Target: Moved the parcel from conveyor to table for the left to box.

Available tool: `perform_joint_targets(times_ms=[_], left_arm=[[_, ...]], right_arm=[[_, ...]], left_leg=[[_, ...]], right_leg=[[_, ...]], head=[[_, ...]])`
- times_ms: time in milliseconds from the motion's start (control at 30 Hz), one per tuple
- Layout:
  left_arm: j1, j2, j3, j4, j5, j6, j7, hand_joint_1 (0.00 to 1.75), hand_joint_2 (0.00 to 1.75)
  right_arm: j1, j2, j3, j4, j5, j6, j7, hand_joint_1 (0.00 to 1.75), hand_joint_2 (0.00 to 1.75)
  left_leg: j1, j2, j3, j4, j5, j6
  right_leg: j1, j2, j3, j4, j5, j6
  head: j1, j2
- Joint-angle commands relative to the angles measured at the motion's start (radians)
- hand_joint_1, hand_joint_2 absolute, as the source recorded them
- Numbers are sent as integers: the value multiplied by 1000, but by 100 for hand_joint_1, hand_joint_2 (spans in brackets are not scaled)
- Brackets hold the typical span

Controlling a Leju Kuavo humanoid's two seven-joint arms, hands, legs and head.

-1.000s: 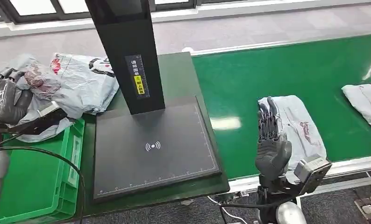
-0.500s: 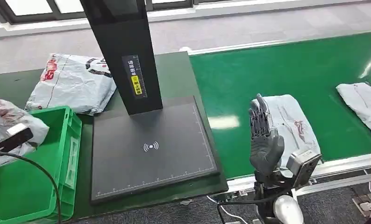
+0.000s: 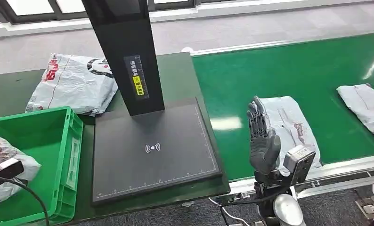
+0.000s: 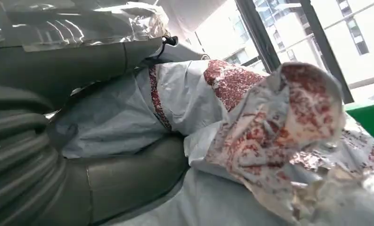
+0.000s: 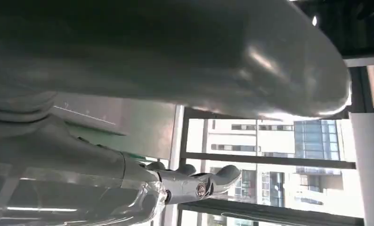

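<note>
Two parcels on the conveyor; nearer parcel beside the right hand, fingers spread, empty. Soft, light, slippery bag: pinch its edge. Left hand grips another bag over the green box

Scanner pad: flat, dark surface bare. Black scanner column: rises from the pad's far edge, blocking passage straight over that edge. Green crate: just beside the pad's left edge, its wall standing above pad level; the interior beside that wall is open. Grey parcel: on the table left of the column, beyond the crate. Conveyor belt: right of the pad, bare green nearest it. Bagged parcel: further right, near the belt's front rail.
</note>
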Motion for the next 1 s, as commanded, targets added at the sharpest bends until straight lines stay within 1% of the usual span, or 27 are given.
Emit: perform_joint_targets(times_ms=[33,200,233,267,333,433,467,500,533,567,667,700,733,767,800,833,900,933,1000], left_arm=[[-15,-37,43,23,2,-12,4,175,175],[-15,-37,43,23,2,-12,4,175,175],[-11,-34,41,25,9,-35,0,175,175],[29,-26,49,6,21,-63,1,175,175],[70,-25,64,-6,28,-56,-2,175,175],[169,-29,85,-90,168,-131,-92,175,175],[179,-25,79,-114,174,-133,-93,175,175],[180,-23,69,-130,158,-129,-75,175,175],[169,-28,58,-143,162,-131,-75,127,175],[150,-22,44,-148,175,-149,-76,0,175],[122,-22,30,-160,218,-151,-97,0,175],[119,-27,30,-168,234,-140,-112,0,175],[113,-28,26,-175,267,-142,-137,0,175],[101,-38,26,-192,307,-107,-185,0,175],[93,-32,13,-204,320,-108,-189,0,175],[55,-61,14,-220,516,-165,-292,0,175],[16,-75,-23,-240,653,-224,-299,0,175],[-2,-108,-16,-240,781,-276,-348,0,175],[1,-151,-23,-255,855,-295,-354,0,175]], right_arm=[[-34,-27,14,71,-3,0,2,0,0],[-34,-27,14,71,-3,0,2,0,0],[-35,-29,16,71,-3,2,2,0,0],[-41,-31,17,77,-4,8,2,0,0],[-48,-32,16,83,-5,11,3,0,0],[-66,-34,11,93,-10,17,6,0,0],[-75,-36,11,93,-11,17,7,0,0],[-83,-37,11,92,-14,20,11,0,0],[-90,-38,10,88,-17,20,15,0,0],[-93,-40,8,83,-21,19,22,0,0],[-82,-33,-1,71,-23,17,28,0,0],[-78,-31,-4,68,-23,17,29,0,0],[-74,-30,-6,65,-21,18,29,0,0],[-68,-27,-10,59,-22,17,29,0,0],[-62,-26,-16,54,-19,18,29,0,175],[-53,-20,-45,39,-5,8,38,0,175],[-44,-20,-98,28,-1,22,61,0,175],[-48,-31,-121,38,18,10,87,0,175],[-50,-36,-167,63,44,20,108,0,175]], left_leg=[[0,0,2,-1,0,1],[1,0,3,-2,0,1],[1,1,3,-2,0,1],[2,0,4,-2,0,1],[1,2,3,-2,0,1],[1,5,4,-3,-1,0],[1,7,7,-4,-1,0],[1,5,5,-3,-1,0],[1,4,3,-1,-1,-1],[2,3,4,-2,-1,0],[2,-1,1,-1,0,-1],[2,-2,2,-1,0,0],[2,-1,2,-1,0,-1],[2,-2,3,-2,0,0],[2,-1,3,-1,0,0],[2,-2,2,-1,0,-1],[2,-6,1,0,0,0],[2,-6,1,0,1,-1],[2,-8,3,-2,2,0]], right_leg=[[0,-1,3,-2,0,0],[0,-1,3,-2,0,0],[0,-1,3,-2,0,0],[1,-1,4,-3,1,0],[0,1,3,-2,1,0],[-1,4,3,-2,1,-1],[0,5,5,-4,1,0],[0,4,4,-3,1,0],[0,2,2,-2,0,-1],[0,1,4,-3,0,0],[0,-1,1,-1,0,-1],[1,-3,3,-2,0,-1],[0,-2,3,-1,0,-1],[0,-3,4,-3,0,-1],[0,-3,3,-2,0,-1],[1,-3,3,-2,0,-1],[1,-7,3,-2,-1,-1],[0,-7,2,-1,-1,-1],[0,-10,5,-3,-1,0]], head=[[0,0],[0,0],[0,0],[0,0],[0,0],[0,0],[0,0],[0,0],[0,0],[0,0],[0,0],[0,0],[0,0],[0,0],[0,0],[0,0],[0,0],[0,0],[0,0]])
